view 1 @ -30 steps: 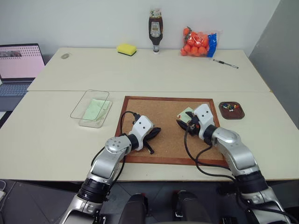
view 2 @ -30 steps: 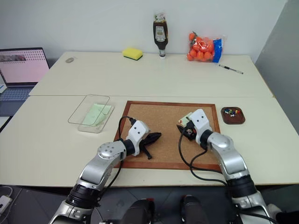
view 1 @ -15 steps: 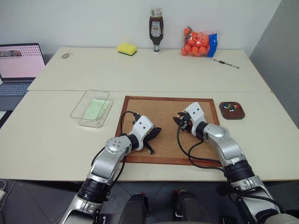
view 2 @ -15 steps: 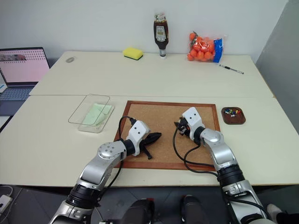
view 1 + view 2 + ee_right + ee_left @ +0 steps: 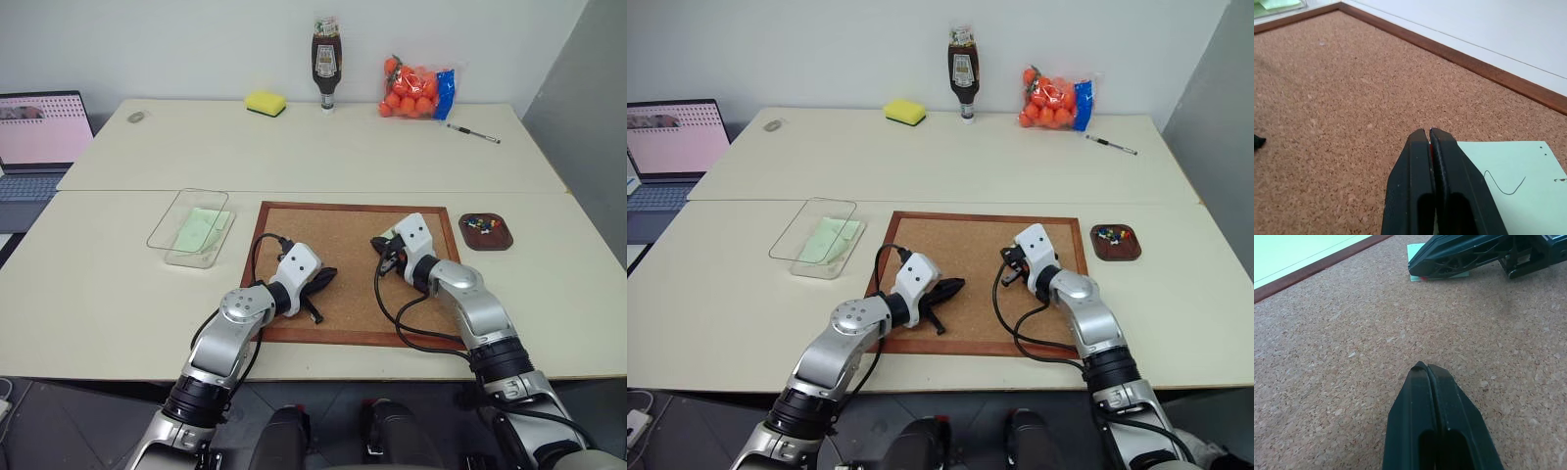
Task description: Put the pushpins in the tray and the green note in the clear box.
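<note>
1. Right wrist view: the right gripper (image 5: 1429, 134) has its fingers pressed together at the far-left corner of the green note (image 5: 1508, 186), which lies flat on the corkboard (image 5: 1342, 98). A sliver of red shows between the tips, so I judge it is clenched on a pushpin, though the pin itself is mostly hidden.
2. From the left eye view, that note (image 5: 393, 233) sits toward the far right of the corkboard, with the tray (image 5: 486, 231) just off the board's right edge and already holding several pushpins (image 5: 478, 224).
3. To do this step well, I'd pull straight up off the cork rather than sideways, so the paper doesn't tear or drag along.
4. I'd watch whether the note lifts with the pin; if it does, pause and let it drop back.
5. Then carry the pin right to the tray and release low over it so it doesn't bounce out.
6. The left gripper (image 5: 327, 277) rests clenched and empty on the cork, near the board's left side; it could pin the paper down if needed.
7. The clear box (image 5: 192, 227) lies left of the board, already containing a green slip.
</note>
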